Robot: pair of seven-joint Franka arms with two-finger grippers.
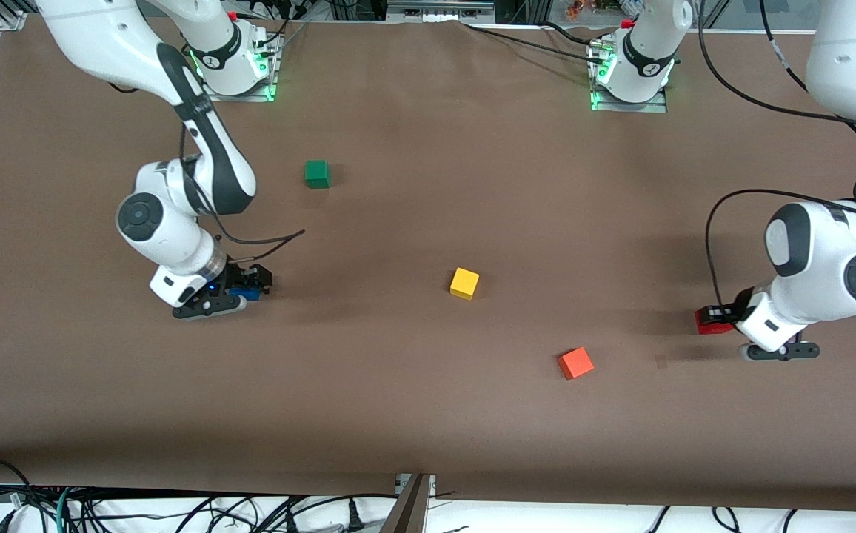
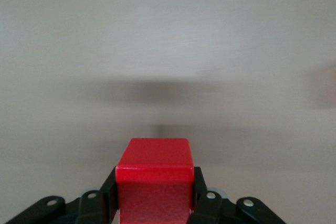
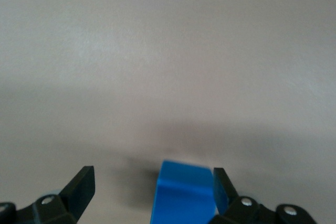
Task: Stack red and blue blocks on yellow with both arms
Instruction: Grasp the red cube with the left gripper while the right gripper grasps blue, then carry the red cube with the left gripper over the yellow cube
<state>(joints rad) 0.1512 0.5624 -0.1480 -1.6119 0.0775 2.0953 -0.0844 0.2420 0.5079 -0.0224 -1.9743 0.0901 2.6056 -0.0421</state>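
The red block [image 1: 711, 322] is near the left arm's end of the table. My left gripper [image 1: 715, 317] is raised above the table and shut on it. In the left wrist view the red block [image 2: 154, 182] sits between both fingers [image 2: 201, 192] of the left gripper [image 2: 155, 176]. My right gripper [image 1: 249, 285] is open, above the blue block [image 1: 245, 294]. In the right wrist view the blue block [image 3: 184, 192] shows next to one finger of the right gripper [image 3: 152, 176], with a gap to the other finger [image 3: 81, 183]. The yellow cube [image 1: 464, 283] stands alone mid-table.
An orange-red cube [image 1: 575, 363] lies nearer the front camera than the yellow cube, toward the left arm's end. A green cube [image 1: 317, 174] lies farther from the camera, toward the right arm's end. Black cables trail from both wrists.
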